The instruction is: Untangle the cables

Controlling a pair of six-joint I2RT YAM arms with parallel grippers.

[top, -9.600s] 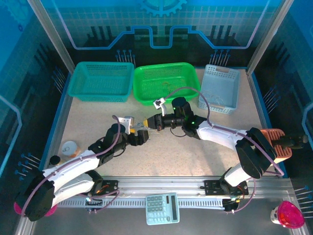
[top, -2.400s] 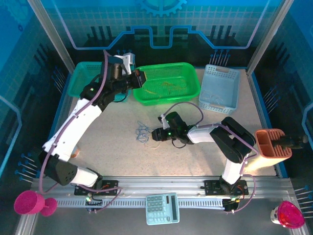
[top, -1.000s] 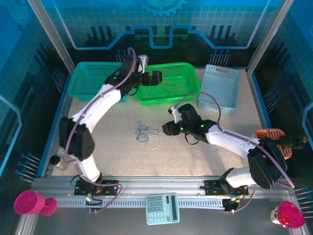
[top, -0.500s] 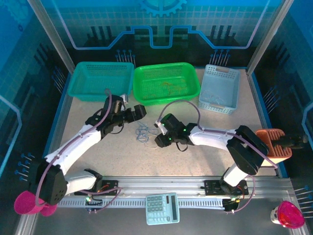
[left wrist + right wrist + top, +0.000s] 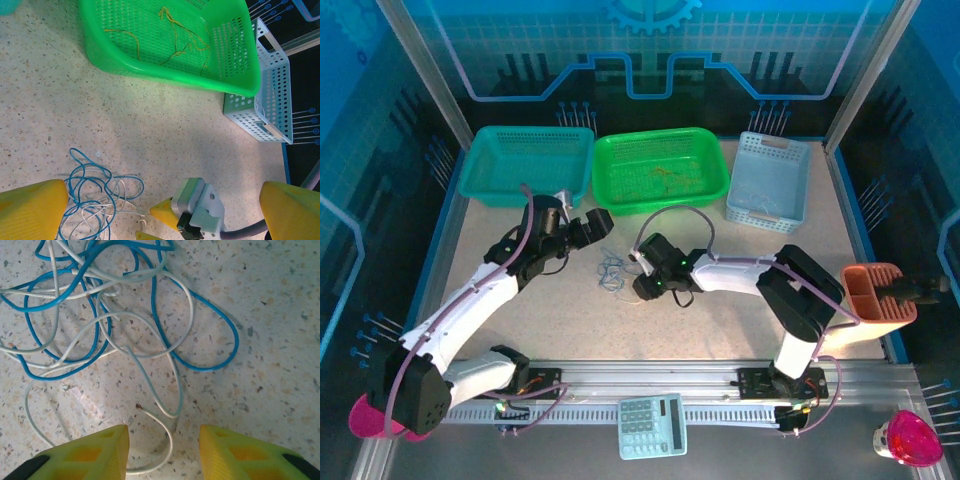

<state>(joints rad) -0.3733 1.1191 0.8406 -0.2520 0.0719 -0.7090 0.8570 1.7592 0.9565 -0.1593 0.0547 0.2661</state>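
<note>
Top view: fixed, high behind the arm bases (image 5: 525, 380), looking down from far off over the whole table (image 5: 720, 330).
Left wrist view: mid height, tilted forward and down across the table toward the green basket (image 5: 150, 70).
Right wrist view: very near, facing straight down on the cables (image 5: 156, 320).
Overlap: all three views take in the cables; the top and left wrist views both take in the green basket.

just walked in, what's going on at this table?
Both arms reach toward a tangle of blue and white cables lying on the table. The left pincer and right pincer are both open, one on each side of the tangle, holding nothing. Yellow-orange cables lie in the green basket.
</note>
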